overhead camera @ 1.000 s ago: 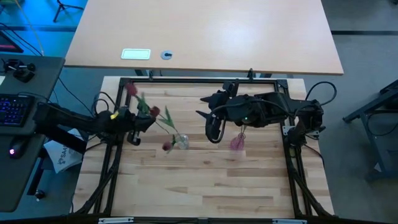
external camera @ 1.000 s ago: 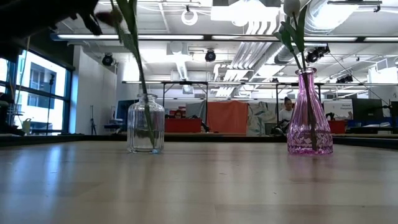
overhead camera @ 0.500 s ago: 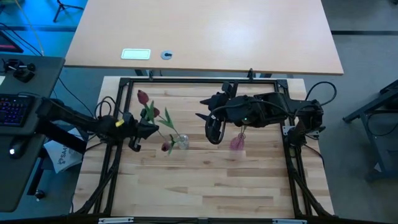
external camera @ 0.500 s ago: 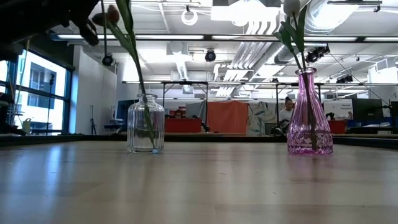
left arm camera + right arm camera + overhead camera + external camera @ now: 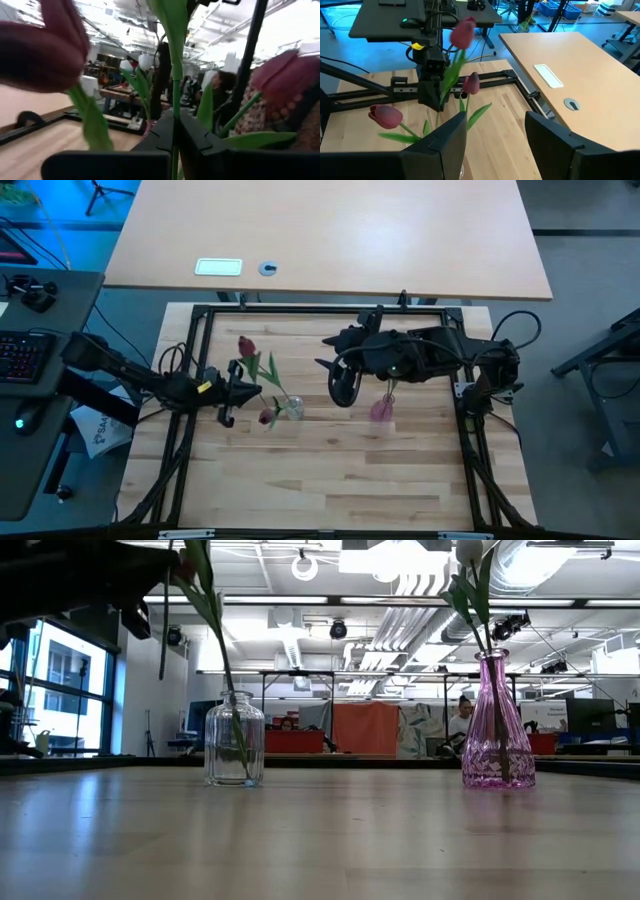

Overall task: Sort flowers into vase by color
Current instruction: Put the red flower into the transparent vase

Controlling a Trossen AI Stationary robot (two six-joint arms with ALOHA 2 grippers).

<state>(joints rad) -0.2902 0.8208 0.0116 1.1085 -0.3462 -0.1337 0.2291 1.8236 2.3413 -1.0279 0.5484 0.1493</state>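
My left gripper is shut on a dark red tulip, just left of the clear vase. The tulip's head stands above the fingers. Its thin stem hangs below them, left of the clear vase and off the table. Two more red tulips stand with their stems in that vase. White tulips stand in the pink vase. My right gripper hangs open above the space between the vases, holding nothing. My left gripper pinches the tulip's green stem between its two fingers, partway down below the head. The fingers come nearly level from the table's left and lie across the stem. The flower stands roughly upright, head up, lifted clear of the table.
A black frame runs around the wooden table top. The near half of the table holds no objects. A tan desk stands beyond the far edge. A person sits far off in the room.
My left gripper has gone toward the table's right edge and down, nearer the clear vase, and has turned a little. It stays shut on the red tulip. The tulip's head has travelled with it toward the vase and the near edge.
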